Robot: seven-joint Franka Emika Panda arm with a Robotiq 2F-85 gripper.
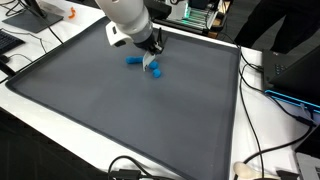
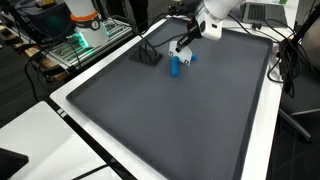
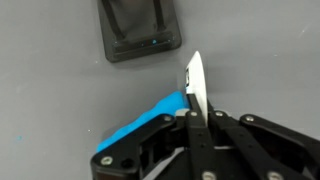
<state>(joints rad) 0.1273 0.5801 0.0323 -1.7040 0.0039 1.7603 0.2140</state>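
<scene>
Above the counter (image 1: 100, 120), my jaws are clamping shut on a broad, flat white piece (image 3: 193, 85); only its end is being held, so it could twist loose.

Two blocks (image 1: 132, 60) (image 1: 157, 71), one wedge (image 3: 193, 85), one holder (image 3: 140, 30)

No text, label, brand or number legible in any view. Dark box (image 3: 140, 35), wrist view: one small blue dot on its face, too small to read as a sign; white piece (image 3: 194, 80) in the claw (image 3: 192, 112) and blue block (image 3: 160, 110) beside it show plain faces. Lit gear (image 2: 85, 40) past the table (image 2: 150, 120) edge in an exterior view: too blurred for lettering.
</scene>
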